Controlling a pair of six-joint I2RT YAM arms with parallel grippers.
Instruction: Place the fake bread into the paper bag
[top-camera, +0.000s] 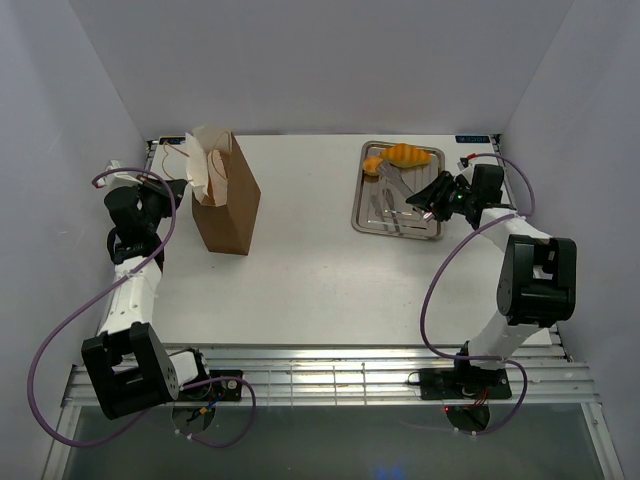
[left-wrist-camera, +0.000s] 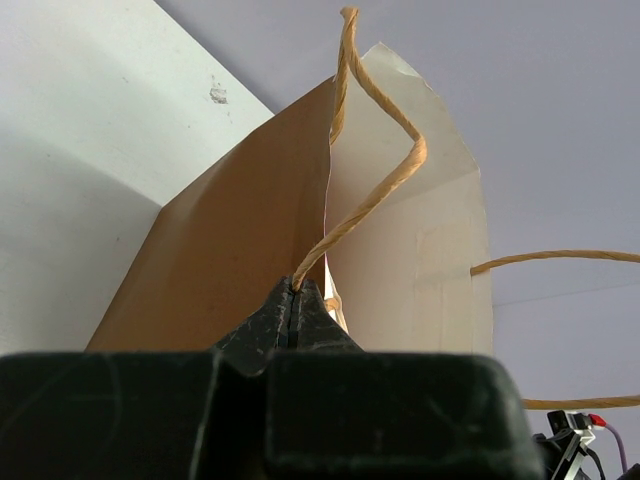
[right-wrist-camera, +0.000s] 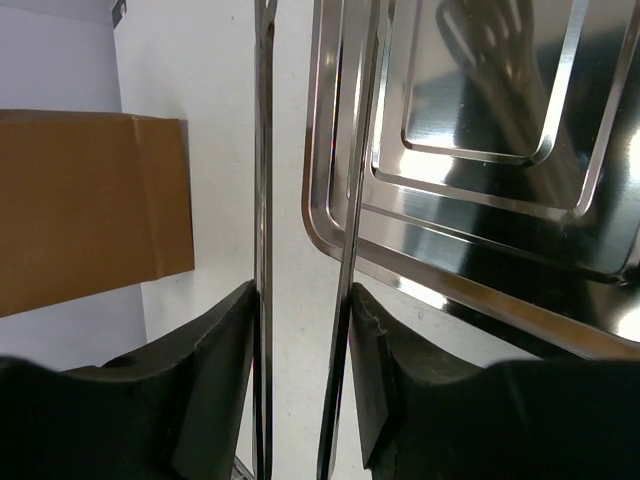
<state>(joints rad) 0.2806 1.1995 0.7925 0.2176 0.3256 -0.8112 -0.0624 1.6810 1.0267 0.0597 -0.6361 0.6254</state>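
The brown paper bag (top-camera: 228, 205) stands upright at the back left, its pale mouth open. My left gripper (top-camera: 182, 192) is beside its left rim, shut on a string handle (left-wrist-camera: 372, 195) of the bag (left-wrist-camera: 225, 270). A ridged golden loaf (top-camera: 412, 155) and a small orange bun (top-camera: 372, 165) lie at the far end of the steel tray (top-camera: 432, 228). No other bread shows. My right gripper (top-camera: 430, 203) is over the tray's right side, holding silver tongs (top-camera: 393, 188) that point toward the bun. In the right wrist view the gripper (right-wrist-camera: 303, 300) presses both tong arms (right-wrist-camera: 262, 180), which stay apart.
The steel tray (right-wrist-camera: 480, 150) fills the upper right of the right wrist view, and the bag (right-wrist-camera: 80, 200) is at its left. A second string handle (left-wrist-camera: 560, 257) hangs at the right of the left wrist view. White walls enclose the table on three sides.
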